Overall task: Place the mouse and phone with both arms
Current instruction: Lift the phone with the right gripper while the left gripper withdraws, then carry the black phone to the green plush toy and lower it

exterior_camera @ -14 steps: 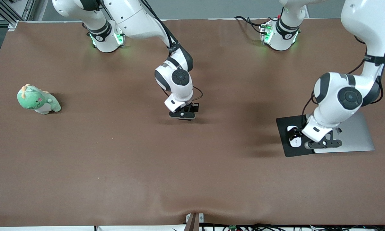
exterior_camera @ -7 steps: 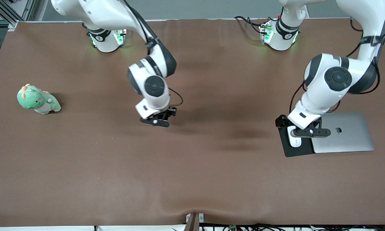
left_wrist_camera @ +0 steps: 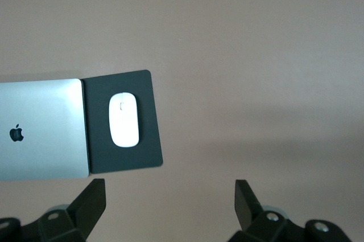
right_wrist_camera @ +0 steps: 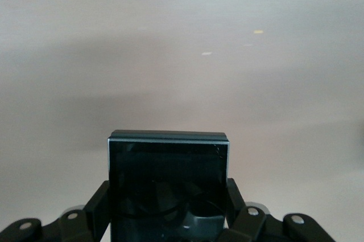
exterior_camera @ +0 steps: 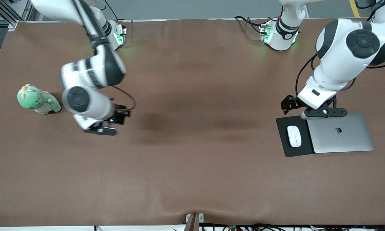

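The white mouse (exterior_camera: 294,136) lies free on the black mouse pad (exterior_camera: 288,150), beside a closed silver laptop (exterior_camera: 343,136). My left gripper (exterior_camera: 288,104) is open and empty, up in the air over the table just off the pad's edge on the robots' side. In the left wrist view the mouse (left_wrist_camera: 124,119) lies on the pad (left_wrist_camera: 147,148), well clear of the open gripper (left_wrist_camera: 169,205). My right gripper (exterior_camera: 120,114) is shut on the black phone (exterior_camera: 118,120) and holds it over bare table next to a green plush toy. In the right wrist view the phone (right_wrist_camera: 168,179) sits between the fingers (right_wrist_camera: 98,202).
A green plush dinosaur (exterior_camera: 38,100) sits at the right arm's end of the table. The laptop also shows in the left wrist view (left_wrist_camera: 40,131). The brown table mat (exterior_camera: 192,166) is bare through the middle and along the camera side.
My right arm has swung toward its own end of the table, carrying the phone close to the plush. My left gripper has let go of the mouse on the pad and risen away from it.
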Robot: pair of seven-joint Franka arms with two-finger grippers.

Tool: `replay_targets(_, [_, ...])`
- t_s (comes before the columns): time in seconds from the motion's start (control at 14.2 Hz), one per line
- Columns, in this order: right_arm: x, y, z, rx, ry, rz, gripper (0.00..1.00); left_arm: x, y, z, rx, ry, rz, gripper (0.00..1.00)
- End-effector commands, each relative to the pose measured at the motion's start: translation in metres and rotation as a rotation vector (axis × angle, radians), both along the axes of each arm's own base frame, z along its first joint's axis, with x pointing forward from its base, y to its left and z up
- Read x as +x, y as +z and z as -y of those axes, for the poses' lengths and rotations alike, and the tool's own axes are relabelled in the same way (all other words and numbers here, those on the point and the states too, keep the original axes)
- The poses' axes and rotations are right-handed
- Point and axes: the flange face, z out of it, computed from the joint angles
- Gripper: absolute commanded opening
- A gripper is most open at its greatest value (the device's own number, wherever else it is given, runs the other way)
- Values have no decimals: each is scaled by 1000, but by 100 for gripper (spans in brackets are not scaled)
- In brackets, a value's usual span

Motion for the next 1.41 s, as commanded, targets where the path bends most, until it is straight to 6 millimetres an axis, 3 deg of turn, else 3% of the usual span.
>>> replay_targets(0.0, [-9, 4, 58, 29, 5, -23, 0, -2, 37, 1, -28, -35, -40, 100])
replay_targets(0.21, [-9, 3, 110, 40, -5, -44, 0, -15, 72, -2, -54, -36, -22, 100])
replay_targets(0.49, [-5, -5, 164, 63, -23, -20, 0, -34, 91, 6, -53, -54, -29, 100])
replay_targets(0.64, [-15, -33, 169, 70, 0, 14, 0, -40, 98, 2, -54, -52, -42, 100])
replay_targets(0.85, [-28, -67, 199, 88, 50, 62, 0, -43, 105, -1, -64, -49, -35, 100])
replay_targets(1.13, [-40, -81, 252, 108, 85, 69, 0, -29, 118, 2, -75, -48, -14, 100])
replay_targets(1.34, [-59, -109, 269, 101, 60, 84, 0, -27, 117, 3, -68, -49, -29, 100])
